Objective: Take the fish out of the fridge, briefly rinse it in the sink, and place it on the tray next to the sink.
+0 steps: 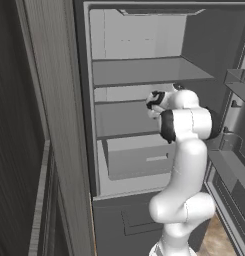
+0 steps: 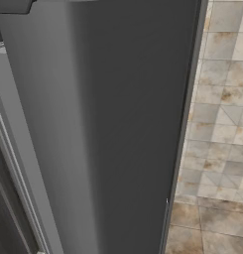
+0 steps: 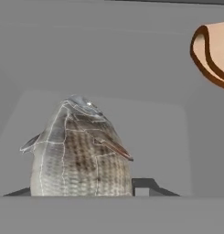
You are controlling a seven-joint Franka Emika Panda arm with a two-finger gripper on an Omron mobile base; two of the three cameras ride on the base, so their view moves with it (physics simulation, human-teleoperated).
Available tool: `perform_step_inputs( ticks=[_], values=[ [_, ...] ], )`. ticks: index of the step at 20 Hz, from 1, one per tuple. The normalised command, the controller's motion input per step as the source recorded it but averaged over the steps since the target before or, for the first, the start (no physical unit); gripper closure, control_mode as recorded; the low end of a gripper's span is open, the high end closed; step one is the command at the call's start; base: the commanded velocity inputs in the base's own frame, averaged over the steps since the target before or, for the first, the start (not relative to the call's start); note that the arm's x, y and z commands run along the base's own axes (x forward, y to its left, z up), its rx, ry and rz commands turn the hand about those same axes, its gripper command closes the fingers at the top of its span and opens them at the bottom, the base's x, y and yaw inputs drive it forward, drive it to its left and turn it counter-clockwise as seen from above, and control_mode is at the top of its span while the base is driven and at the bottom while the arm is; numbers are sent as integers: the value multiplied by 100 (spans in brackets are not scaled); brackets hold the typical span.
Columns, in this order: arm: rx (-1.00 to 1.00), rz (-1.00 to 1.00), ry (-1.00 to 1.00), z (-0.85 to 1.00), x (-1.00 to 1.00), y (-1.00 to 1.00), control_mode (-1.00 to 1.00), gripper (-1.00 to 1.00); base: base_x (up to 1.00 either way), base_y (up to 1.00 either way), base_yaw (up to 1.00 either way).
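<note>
In the left base view the white arm (image 1: 183, 165) rises upright, then bends at the elbow and reaches left into the open fridge (image 1: 144, 75) at middle-shelf height; in the right base view the grey fridge door (image 2: 113, 129) stands beside tiled floor (image 2: 217, 124); in the hand view the fish (image 3: 79, 151) lies on the grey shelf (image 3: 154, 128) between the finger tips (image 3: 143, 187), its long axis running away from the camera, narrow end farthest; the jaws stand narrowed beside it, grip uncertain; a bread slice (image 3: 214, 52) sits upper right.

fish (image 3: 79, 151): 1 | fridge (image 1: 144, 75): 1 | bread slice (image 3: 214, 52): 1 | shelves (image 1: 149, 70): 2

dark wood-grain cupboards (image 1: 14, 125), tan tiled floor (image 2: 217, 124)
</note>
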Motion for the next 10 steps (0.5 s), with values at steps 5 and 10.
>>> perform_step_inputs(
  ticks=[5,10],
  values=[
    [-1,1,-8,5,-100,42,-100,100,0,0,0],
    [0,0,-13,68,-100,40,-100,100,0,0,0]
  ],
)
